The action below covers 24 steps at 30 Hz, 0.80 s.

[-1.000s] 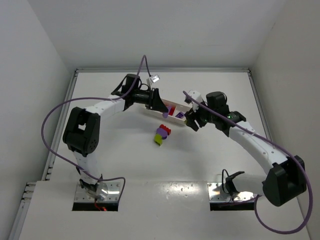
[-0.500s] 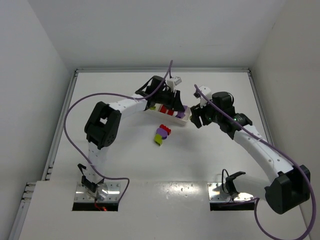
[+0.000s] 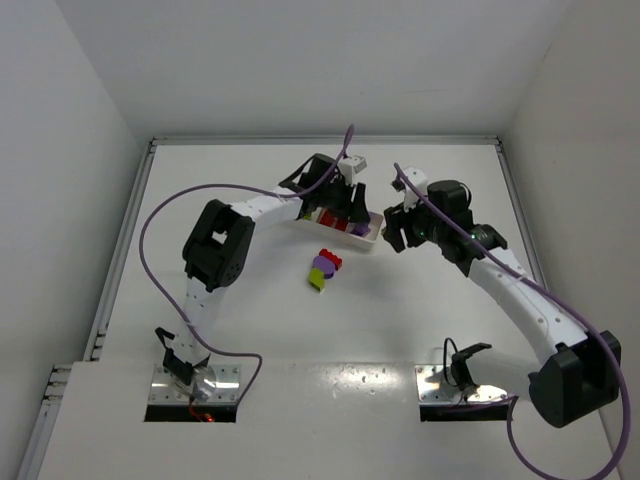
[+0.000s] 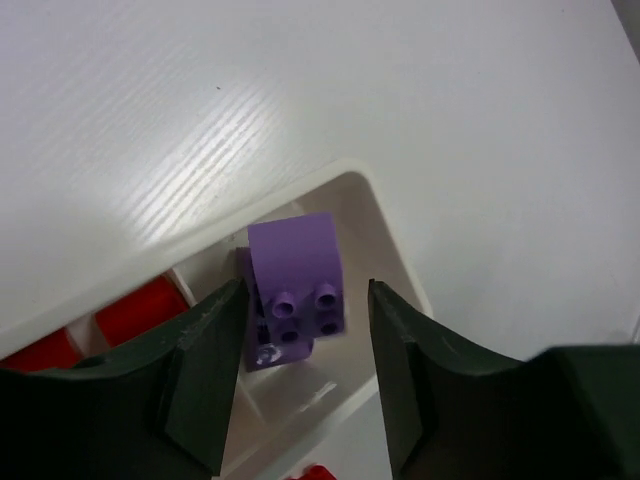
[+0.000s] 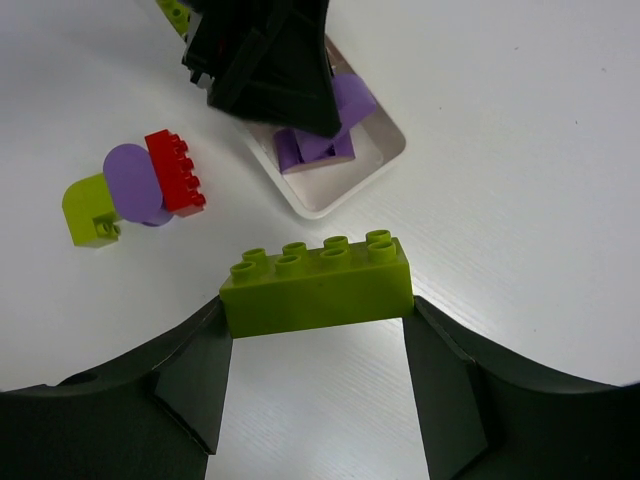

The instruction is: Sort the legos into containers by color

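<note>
The left gripper [image 4: 305, 292] hangs over the end compartment of the white tray [image 4: 392, 245], its jaws slightly parted. A purple brick [image 4: 295, 262] lies tilted between them on another purple piece, with a gap showing on one side. Red bricks [image 4: 140, 312] sit in the neighbouring compartment. The right gripper [image 5: 315, 312] pinches a yellow-green brick [image 5: 315, 285] by its ends above the surface [image 5: 520, 250], near the tray's end — a loose cluster [image 5: 140, 185] of red, purple and yellow-green pieces lies close by.

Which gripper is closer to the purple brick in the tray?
Left. The left gripper hangs right over the purple brick in the tray's end compartment, jaws either side of it. The right gripper is off beyond the tray's end, holding a green brick.
</note>
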### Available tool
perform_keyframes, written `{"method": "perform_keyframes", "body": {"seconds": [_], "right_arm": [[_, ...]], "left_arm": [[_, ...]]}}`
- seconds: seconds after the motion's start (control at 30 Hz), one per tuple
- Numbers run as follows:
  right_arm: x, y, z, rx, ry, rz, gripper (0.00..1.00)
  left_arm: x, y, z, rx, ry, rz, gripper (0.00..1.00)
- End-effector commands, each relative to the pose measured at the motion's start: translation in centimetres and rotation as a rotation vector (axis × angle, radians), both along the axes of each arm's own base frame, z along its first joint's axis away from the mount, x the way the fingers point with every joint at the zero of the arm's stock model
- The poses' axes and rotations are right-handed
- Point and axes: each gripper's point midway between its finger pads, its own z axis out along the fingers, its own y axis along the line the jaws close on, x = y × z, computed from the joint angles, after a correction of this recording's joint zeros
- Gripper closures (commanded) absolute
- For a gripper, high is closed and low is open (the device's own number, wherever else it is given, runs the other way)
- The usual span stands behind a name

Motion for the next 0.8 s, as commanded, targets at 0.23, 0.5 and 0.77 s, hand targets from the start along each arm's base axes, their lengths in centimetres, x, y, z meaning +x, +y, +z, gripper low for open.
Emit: {"method": "perform_keyframes", "body": {"seconds": [0.23, 0.5, 0.77], "right_arm": [[2.0, 1.2, 3.2, 0.052, -0.089, 0.023, 1.00], [4.0, 3.6, 3.8, 0.073, -0.128, 0.125, 1.00], [9.8, 10.1, 2.4, 0.065, -0.127, 0.240, 1.00]], "left_arm": [[-0.6, -0.4, 5.8, -0.089, -0.095, -0.031, 0.30], [4.0, 10.0, 18.7, -0.253, -0.259, 0.281, 0.30], [6.0, 25.0, 19.2, -0.082, -0.292, 0.619, 0.27]]}}
